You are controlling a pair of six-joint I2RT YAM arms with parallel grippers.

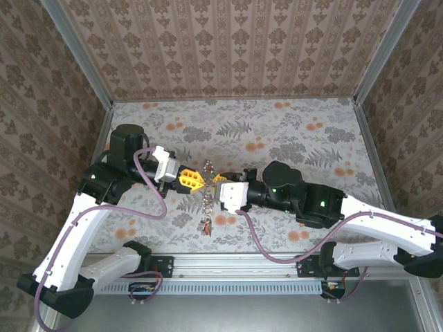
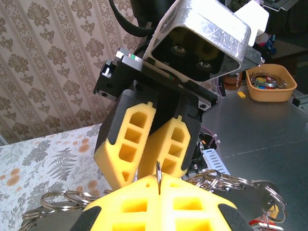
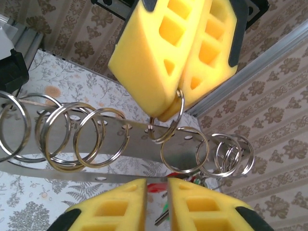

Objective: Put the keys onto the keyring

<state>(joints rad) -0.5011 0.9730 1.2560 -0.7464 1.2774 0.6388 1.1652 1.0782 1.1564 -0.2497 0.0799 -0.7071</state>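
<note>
Wire keyring [image 3: 181, 107] hangs from latticed yellow left tool [image 3: 166, 115].

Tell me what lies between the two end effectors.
In the right wrist view, a flat metal strip hung with rings crosses between the left end effector, shut on one ring, and the right end effector.

We see the left gripper [image 1: 201, 180] and right gripper [image 1: 214, 180] tip to tip over the middle of the table [image 1: 297, 138]. The keyring [image 3: 167, 126] sits between them, caught in the left gripper's tips. A string of rings [image 1: 206, 200] runs from there toward the near edge, with the keys [image 1: 205, 225] at its end.
</note>
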